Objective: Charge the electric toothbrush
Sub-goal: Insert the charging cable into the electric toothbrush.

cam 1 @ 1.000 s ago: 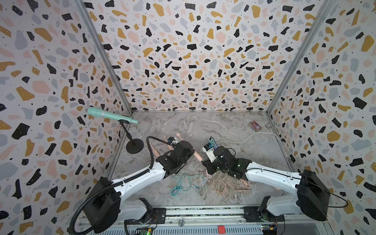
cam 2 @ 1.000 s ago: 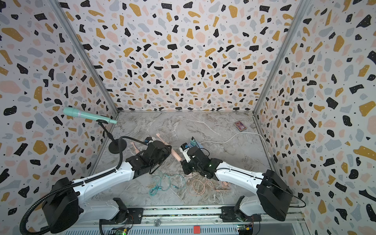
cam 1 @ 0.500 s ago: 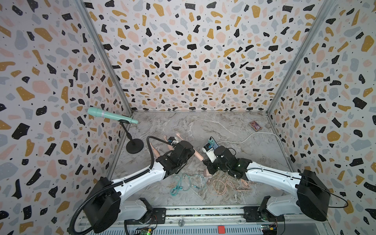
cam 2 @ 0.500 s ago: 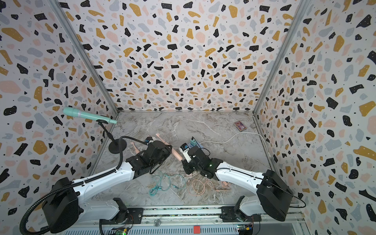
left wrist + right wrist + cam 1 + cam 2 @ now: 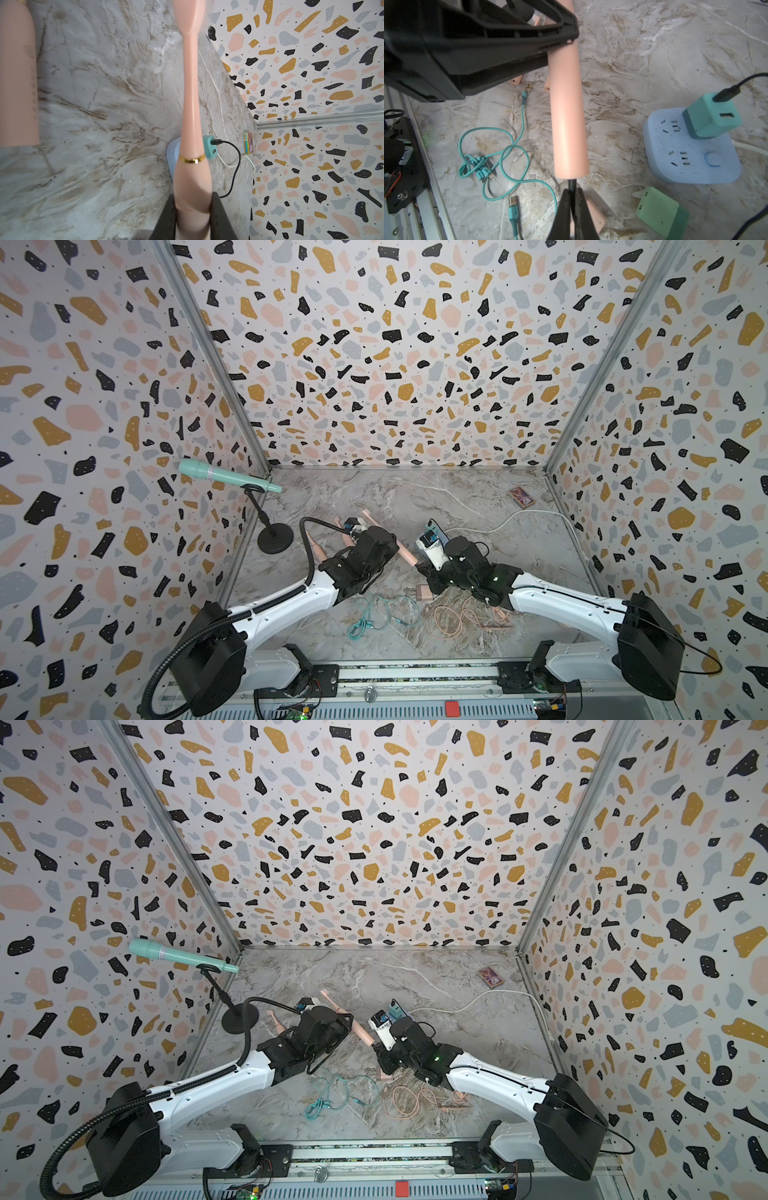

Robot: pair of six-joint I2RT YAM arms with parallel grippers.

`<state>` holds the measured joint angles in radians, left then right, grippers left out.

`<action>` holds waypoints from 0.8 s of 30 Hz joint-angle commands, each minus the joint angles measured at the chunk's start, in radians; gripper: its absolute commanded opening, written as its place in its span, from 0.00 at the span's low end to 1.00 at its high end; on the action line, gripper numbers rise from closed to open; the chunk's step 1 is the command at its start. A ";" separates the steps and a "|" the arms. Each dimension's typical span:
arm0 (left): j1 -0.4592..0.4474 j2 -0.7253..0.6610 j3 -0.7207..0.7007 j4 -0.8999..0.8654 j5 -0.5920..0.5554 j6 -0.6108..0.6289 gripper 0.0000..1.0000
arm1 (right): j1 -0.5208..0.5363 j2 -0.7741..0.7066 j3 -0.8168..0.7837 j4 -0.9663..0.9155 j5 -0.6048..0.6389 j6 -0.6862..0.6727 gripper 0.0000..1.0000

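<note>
Right wrist view: the toothbrush (image 5: 566,116) is held mid-scene, off the table (image 5: 633,52), clamped mid-body by the left gripper (image 5: 193,216). Its base faces the right gripper (image 5: 572,197), whose jaws are pinched on a black plug (image 5: 571,184) that meets the base, with the axes in line.

Marbled desk (image 5: 415,497): mic stand (image 5: 274,537) at nine o'clock, box (image 5: 521,497) at two, power strip (image 5: 691,153) near centre, teal cable (image 5: 374,614) and pink cable (image 5: 453,620) at six.

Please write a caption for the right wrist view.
Left gripper holds the pink toothbrush; right gripper pinches the black cable at its base.
</note>
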<state>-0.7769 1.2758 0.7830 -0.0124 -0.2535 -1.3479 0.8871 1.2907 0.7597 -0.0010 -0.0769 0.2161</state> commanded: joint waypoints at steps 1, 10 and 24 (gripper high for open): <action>-0.044 0.024 -0.005 -0.050 0.137 0.034 0.00 | -0.011 -0.015 0.082 0.139 0.018 -0.017 0.00; -0.045 0.006 -0.041 -0.008 0.164 -0.011 0.00 | -0.011 -0.015 0.017 0.234 0.050 0.032 0.00; -0.055 0.023 -0.052 0.038 0.212 -0.038 0.00 | -0.011 -0.015 0.009 0.319 0.013 -0.017 0.00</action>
<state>-0.7769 1.2839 0.7521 0.0383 -0.2375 -1.3811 0.8806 1.2972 0.7170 0.0647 -0.0547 0.2230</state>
